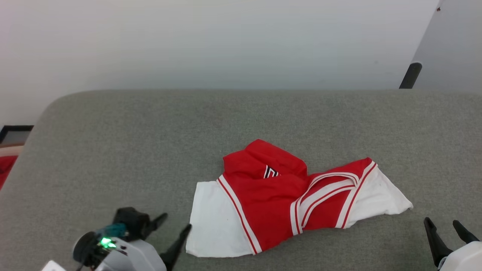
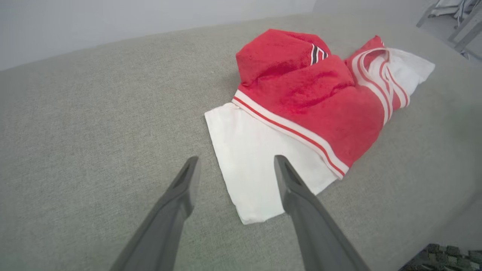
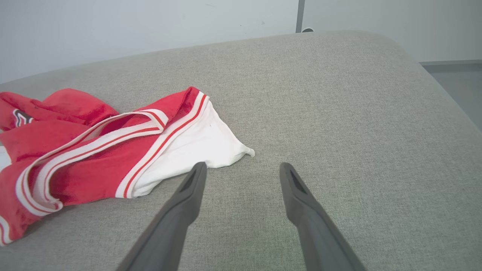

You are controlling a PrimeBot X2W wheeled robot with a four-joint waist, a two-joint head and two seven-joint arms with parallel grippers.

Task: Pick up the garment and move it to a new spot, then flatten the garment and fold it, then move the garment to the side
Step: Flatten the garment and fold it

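Observation:
The garment, a red jersey with white sleeves and red-and-white striped trim, lies crumpled on the grey padded surface, only a sliver of its numerals showing. My left gripper stands open just left of the garment's near white sleeve, one fingertip over the cloth's edge in the left wrist view. My right gripper is open too, a short way right of the far white sleeve, with nothing between its fingers. Both sleeves spread outward; the red body is bunched in the middle.
The grey surface runs wide around the garment, with rounded corners at the back left and right. A pale wall stands behind it. A dark post rises at the back right. Something red lies off the left edge.

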